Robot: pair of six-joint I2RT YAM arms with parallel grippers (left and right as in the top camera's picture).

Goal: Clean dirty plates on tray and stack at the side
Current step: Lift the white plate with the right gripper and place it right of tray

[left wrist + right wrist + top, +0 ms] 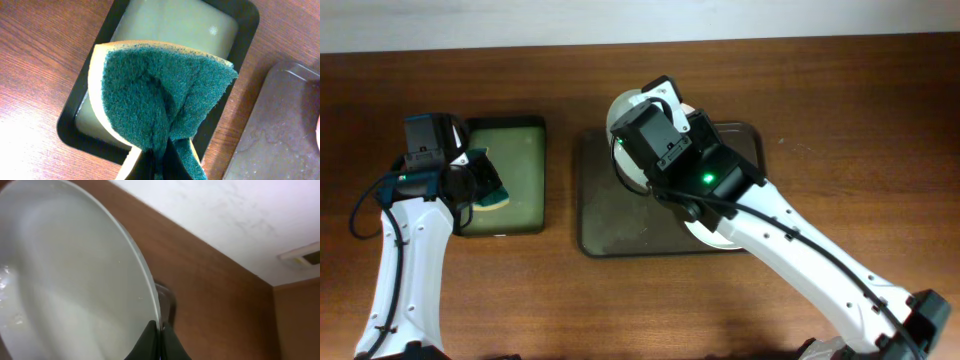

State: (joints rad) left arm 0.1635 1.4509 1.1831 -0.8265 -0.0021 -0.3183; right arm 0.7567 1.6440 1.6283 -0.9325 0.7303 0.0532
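Observation:
My right gripper (pixel 656 98) is shut on the rim of a white plate (pixel 623 118) and holds it tilted on edge over the far left part of the dark brown tray (pixel 610 225). In the right wrist view the fingers (pixel 160 335) pinch the plate's rim (pixel 70 280); its face looks glossy and wet. A second white plate (pixel 712 237) lies on the tray, mostly hidden under my right arm. A third plate's edge shows behind my right gripper. My left gripper (pixel 478 185) is shut on a folded green and yellow sponge (pixel 160 90), above the small tray.
A smaller black tray (pixel 525 130) with a greenish inside stands left of the brown tray; its rim (pixel 80 130) shows under the sponge. The brown tray's wet corner (pixel 280 130) shows at right in the left wrist view. The wooden table ends at a white wall at the back.

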